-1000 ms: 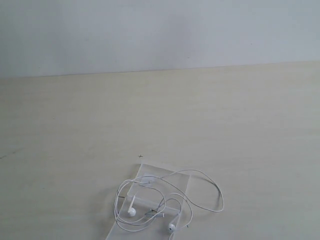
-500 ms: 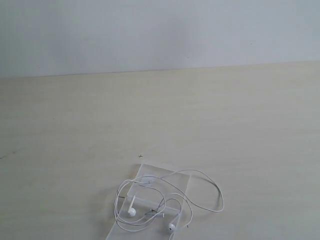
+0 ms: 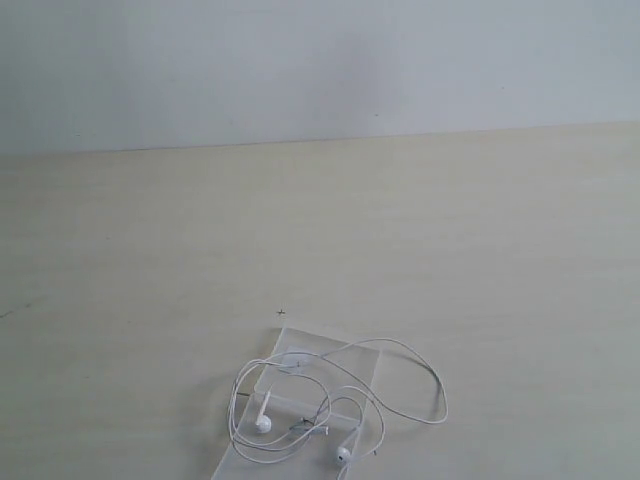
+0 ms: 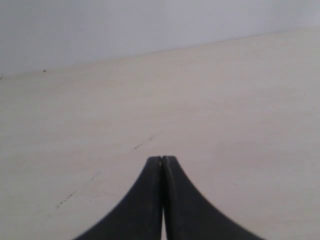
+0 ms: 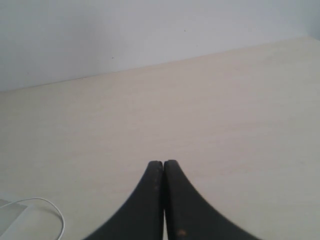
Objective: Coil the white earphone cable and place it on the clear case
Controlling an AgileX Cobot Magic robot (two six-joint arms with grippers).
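Left hand (image 4: 162, 159) and right hand (image 5: 163, 162) clenched empty, apart from the white earphone cable (image 3: 263, 422) lying across the clear case (image 3: 360, 366).

A pale wood-grain table (image 3: 450, 250) runs back to a plain white wall (image 3: 300, 70); a tiny dark speck (image 3: 282, 313) marks its near middle, a faint scratch (image 3: 18, 309) its left edge

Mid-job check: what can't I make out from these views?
- Clear case: near end cut off by the exterior view's bottom edge.
- White earphone cable: plug too small to find; overlapping loops hide its path.
- Right wrist view: only a case corner and cable loop, cut by the edge.
- Left wrist view: neither appears.
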